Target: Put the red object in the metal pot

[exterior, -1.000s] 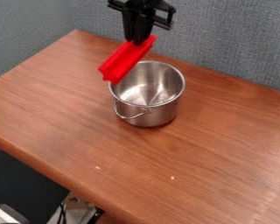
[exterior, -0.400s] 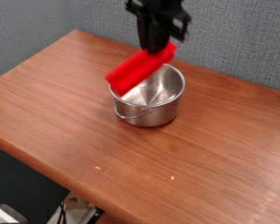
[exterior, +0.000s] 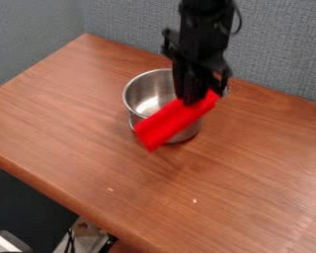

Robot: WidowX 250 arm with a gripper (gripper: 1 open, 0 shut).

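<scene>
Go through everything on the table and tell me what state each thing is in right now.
Pincer: shut on the red block, pointing down.
Red block: held, tilted, over the pot's near rim, not yet inside.
Pot: upright on the table, nothing visible inside.
Table: bears the pot.

Lab-like robot setup, wooden table (exterior: 68, 109), grey fabric wall (exterior: 42, 30)

The arm (exterior: 200, 25) is black throughout, a blocky column with angular housings and small protrusions on its sides. At its 6 o'clock end it narrows into a black claw (exterior: 197, 96) with slim, straight fingers. Markings and screws are too blurred to tell.
</scene>
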